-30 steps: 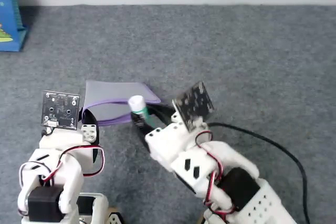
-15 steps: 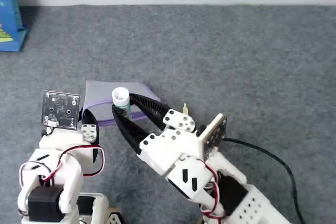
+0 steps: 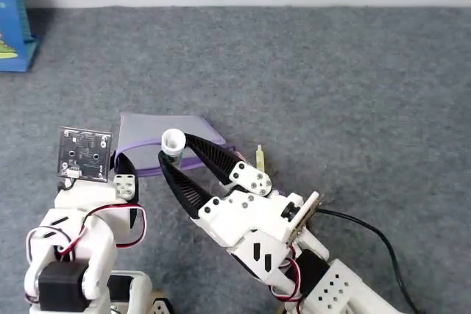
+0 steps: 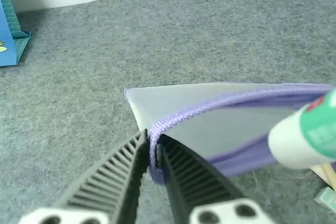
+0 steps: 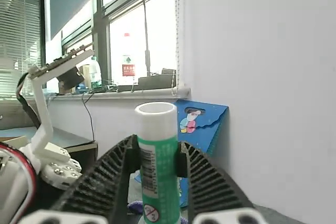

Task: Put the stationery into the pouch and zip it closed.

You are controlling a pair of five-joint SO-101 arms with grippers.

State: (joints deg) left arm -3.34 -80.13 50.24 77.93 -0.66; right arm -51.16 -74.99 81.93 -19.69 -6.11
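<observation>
Status: left claw (image 4: 149,142) pinches pouch (image 4: 220,114) by its zip edge at the left end, pouch lying on bench (image 3: 331,71). Right of it, glue stick (image 3: 173,143) upright, clamped in right claw (image 5: 157,148), base just above pouch mouth. Next move: probably straight down.

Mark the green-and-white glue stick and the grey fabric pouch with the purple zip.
Green-and-white glue stick (image 5: 157,171): right wrist view, on its labelled body.
Grey fabric pouch with purple zip (image 4: 194,99): left wrist view, on its grey side panel.
</observation>
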